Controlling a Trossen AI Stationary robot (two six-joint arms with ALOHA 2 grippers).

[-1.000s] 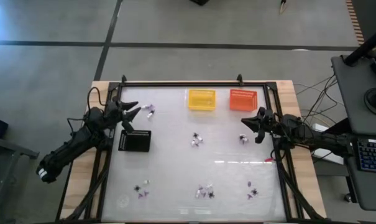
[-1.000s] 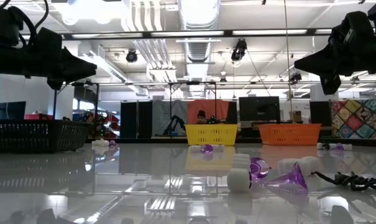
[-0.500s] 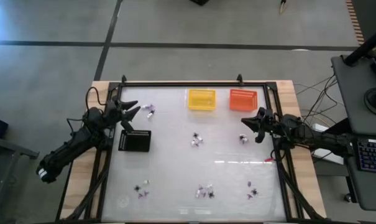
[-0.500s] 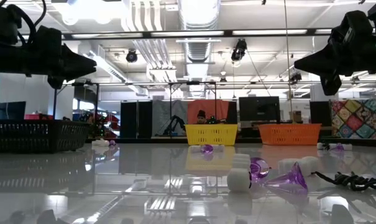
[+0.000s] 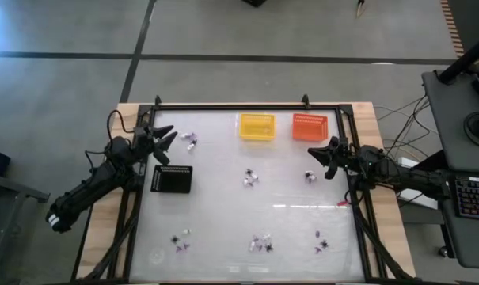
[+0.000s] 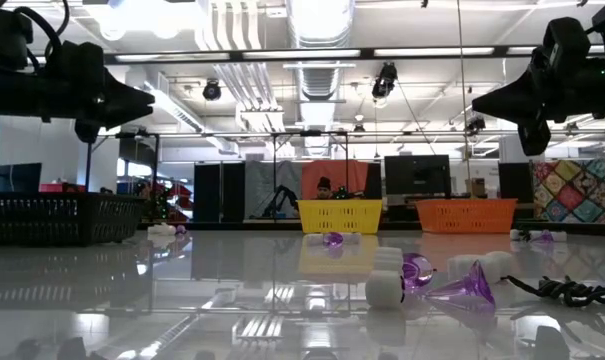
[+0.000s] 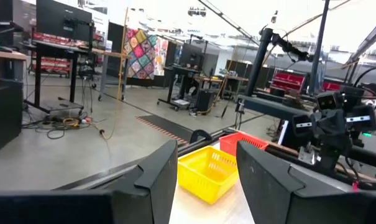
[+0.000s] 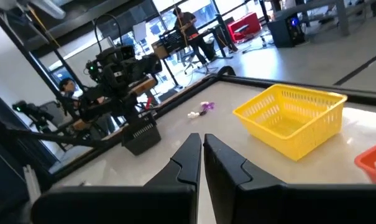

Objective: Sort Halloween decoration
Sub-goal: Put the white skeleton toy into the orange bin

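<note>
Left gripper [image 5: 166,137] hovers above the table's [image 5: 223,158] far-left corner, fingers partly open, nothing between them — the left wrist view shows a clear gap. Right gripper [image 5: 318,150] hangs over the right edge, just below the orange basket [image 5: 309,127]; its fingers are nearly closed with only a sliver of gap in the right wrist view, and nothing is pinched.

Progress, as I judge it: barely started or not started. The yellow basket [image 5: 256,127] looks bare inside in the right wrist view; the orange one and the black basket [image 5: 172,180] show no trinkets in the high view, though I can't confirm their floors.

Halloween decoration is scattered loose on the table in small clusters:
- purple and white bits [image 5: 190,140] at far left, just beside the left gripper — its closest target
- a cluster [image 5: 250,177] mid-table, apart from both arms
- a small piece [image 5: 310,176] close under the right gripper — its closest target
- three groups along the near edge: left [image 5: 180,240], centre [image 5: 261,243], right [image 5: 321,242], well apart from both grippers

Low view shows purple cones and white lumps [image 6: 432,280] up close, still on the surface.

Left to do: essentially all the picking and dropping.
</note>
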